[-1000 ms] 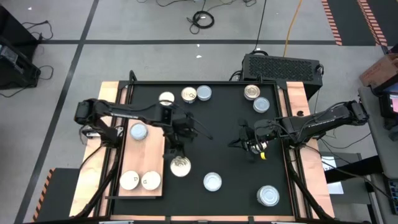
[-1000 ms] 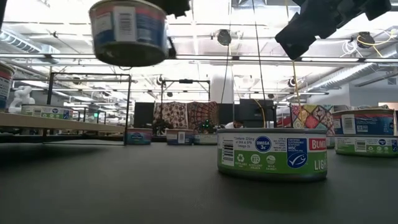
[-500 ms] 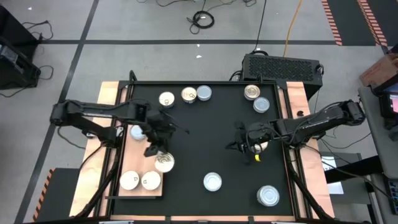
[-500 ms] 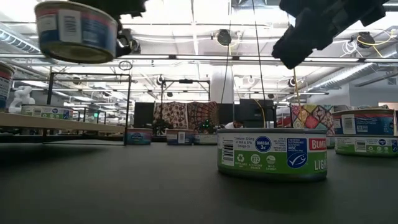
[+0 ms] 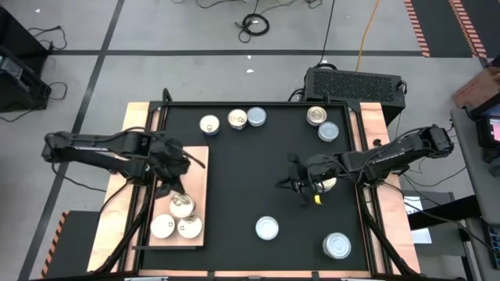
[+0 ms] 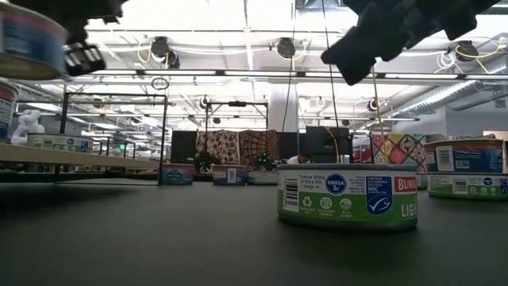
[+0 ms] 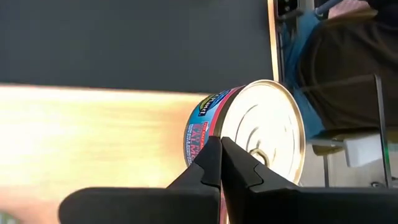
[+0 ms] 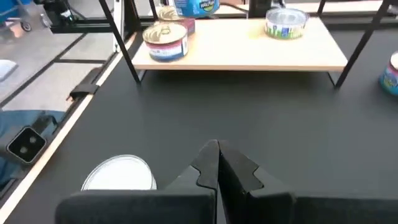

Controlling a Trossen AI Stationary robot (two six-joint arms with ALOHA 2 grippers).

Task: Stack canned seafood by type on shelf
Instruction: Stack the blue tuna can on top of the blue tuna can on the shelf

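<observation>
My left gripper [image 5: 178, 191] is shut on a silver-topped tin [image 5: 181, 205] and holds it in the air over the wooden shelf [image 5: 195, 168], just beyond two cream-topped tins [image 5: 162, 226] [image 5: 187, 226] standing on the shelf's near end. In the low view the held tin [image 6: 24, 40] hangs high at the left. Another tin [image 8: 286, 23] stands farther back on the shelf; the left arm hides it in the high view. My right gripper [image 5: 291, 181] is shut and hovers over the black mat, touching nothing. My left gripper has the tin by its silver top [image 7: 261, 134], close to the rim. The fingers [image 7: 211, 162] come from above at a slant and look closed together; they cover the exact spot they grip. The tin hangs below them, lifted clear of the shelf and about upright.
Loose tins stand on the mat: three at the far edge [image 5: 209, 124] [image 5: 237, 119] [image 5: 255, 117], two at the far right [image 5: 316, 116] [image 5: 328, 131], one near the middle [image 5: 267, 228], one at the near right [image 5: 337, 245]. A green-labelled tin [image 6: 347, 196] fills the low view's middle.
My left gripper has carried the tin from above the mat beside the shelf's right edge toward the table's left, so the tin is now over the shelf and still lifted. My right gripper has drifted a little toward the table's left.
</observation>
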